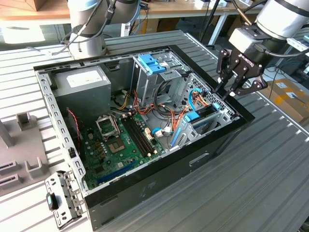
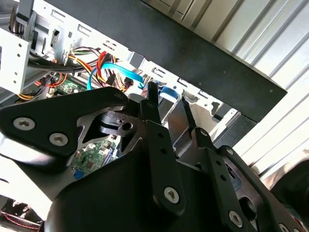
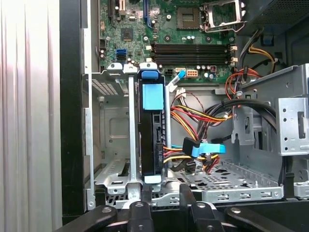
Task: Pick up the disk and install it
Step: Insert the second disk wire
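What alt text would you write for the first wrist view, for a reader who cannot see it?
The disk, with blue rails, stands on edge in a metal drive cage inside an open computer case, the gripper just before it. The green motherboard lies beyond.

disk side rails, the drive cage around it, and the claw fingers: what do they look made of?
Going by looks only:
disk rails: blue plastic, probably; saturated colour, soft sheen, moulded tab on top.
drive cage: bare sheet metal, likely steel; grey, folded edges, punched holes.
claw fingers: black matte metal, perhaps anodised; flat links with screw heads.
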`<state>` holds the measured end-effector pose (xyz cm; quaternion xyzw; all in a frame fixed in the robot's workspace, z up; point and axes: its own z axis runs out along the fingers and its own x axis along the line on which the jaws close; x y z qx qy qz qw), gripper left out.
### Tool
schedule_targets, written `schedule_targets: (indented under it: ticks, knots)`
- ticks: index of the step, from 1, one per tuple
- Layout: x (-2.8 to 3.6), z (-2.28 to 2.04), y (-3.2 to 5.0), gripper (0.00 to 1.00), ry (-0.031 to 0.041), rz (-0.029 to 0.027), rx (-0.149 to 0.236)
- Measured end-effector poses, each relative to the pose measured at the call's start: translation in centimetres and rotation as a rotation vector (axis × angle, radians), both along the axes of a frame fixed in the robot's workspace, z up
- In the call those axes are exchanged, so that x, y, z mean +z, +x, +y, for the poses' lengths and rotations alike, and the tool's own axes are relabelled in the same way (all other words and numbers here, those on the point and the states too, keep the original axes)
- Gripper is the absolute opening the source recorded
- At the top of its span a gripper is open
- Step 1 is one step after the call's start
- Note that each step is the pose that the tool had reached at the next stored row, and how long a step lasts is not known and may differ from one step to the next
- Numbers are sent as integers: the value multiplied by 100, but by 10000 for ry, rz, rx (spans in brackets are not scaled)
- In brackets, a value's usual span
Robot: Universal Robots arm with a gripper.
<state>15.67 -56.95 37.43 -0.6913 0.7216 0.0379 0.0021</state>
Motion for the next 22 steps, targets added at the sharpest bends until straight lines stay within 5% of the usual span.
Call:
schedule_targets:
  ticks: [2, 6, 8, 12, 17, 22]
  knots:
    - [58, 0, 0, 36, -1, 0, 0]
    - [60, 0, -85, 36, 96, 0, 0]
    - [58, 5, -217, 36, 187, -1, -1]
    - [45, 71, -290, 36, 220, 0, 0]
    - [16, 172, -318, 36, 243, 0, 1]
    - [16, 188, -297, 36, 244, 0, 12]
